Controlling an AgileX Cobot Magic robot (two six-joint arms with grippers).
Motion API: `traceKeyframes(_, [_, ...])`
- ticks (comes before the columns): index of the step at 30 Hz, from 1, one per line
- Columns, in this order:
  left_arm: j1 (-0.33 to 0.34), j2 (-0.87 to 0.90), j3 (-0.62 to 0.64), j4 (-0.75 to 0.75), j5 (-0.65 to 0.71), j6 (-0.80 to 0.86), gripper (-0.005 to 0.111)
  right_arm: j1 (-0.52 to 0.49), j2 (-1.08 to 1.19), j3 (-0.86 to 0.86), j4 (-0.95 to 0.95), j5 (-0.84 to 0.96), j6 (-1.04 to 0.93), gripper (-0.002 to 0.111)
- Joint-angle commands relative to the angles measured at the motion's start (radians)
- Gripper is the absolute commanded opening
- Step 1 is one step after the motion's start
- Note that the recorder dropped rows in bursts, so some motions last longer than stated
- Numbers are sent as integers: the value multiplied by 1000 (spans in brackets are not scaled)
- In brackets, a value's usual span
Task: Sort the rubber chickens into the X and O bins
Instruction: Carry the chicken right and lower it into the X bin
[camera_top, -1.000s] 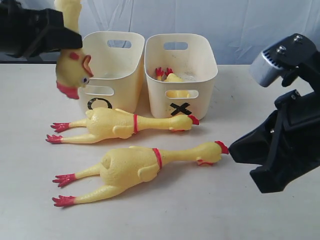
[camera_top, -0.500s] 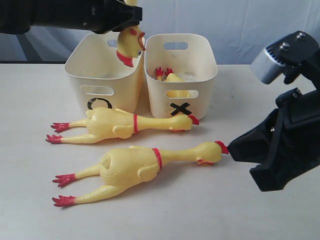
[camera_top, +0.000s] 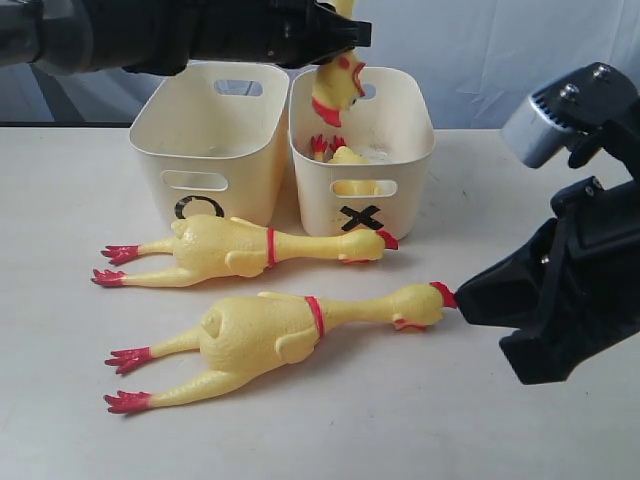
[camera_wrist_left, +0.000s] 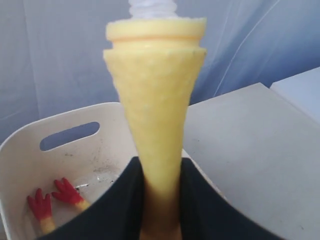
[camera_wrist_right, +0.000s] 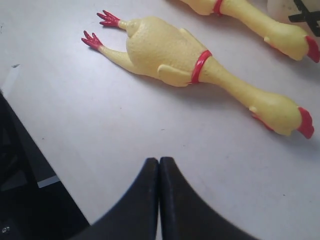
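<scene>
Exterior view, top centre: left fingers (camera_wrist_left: 119, 202) clamp the small chicken (camera_top: 338, 85) by its neck, head down over the X bin (camera_top: 405, 175). Right fingers (camera_wrist_right: 175, 200), lower right, pressed shut, empty. Far chicken (camera_top: 235, 246) and near chicken (camera_top: 262, 335) lie on the table (camera_top: 400, 425), centre frame.

Pale matte table (camera_top: 60, 440). Standing on it at the back, side by side: cream O bin (camera_top: 205, 140) and cream X bin (camera_top: 405, 150). Lying flat in front, combs toward the X side, red feet the other way: rear chicken (camera_top: 225, 245), head just beside the X bin's front wall; front chicken (camera_top: 260, 335), apart from both bins.
</scene>
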Motion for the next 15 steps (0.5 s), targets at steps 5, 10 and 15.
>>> traceKeyframes(5, [-17,77,-56,-42,-37,0,0,-5,-35,5,7,5,-2,0])
traceKeyframes(10, [-17,100,-56,-38,-13,0,3,-5,-53,5,7,3,-2,0])
traceKeyframes(15, [-17,114,-56,-39,-5,0,21,-5,-63,5,7,2,-2,0])
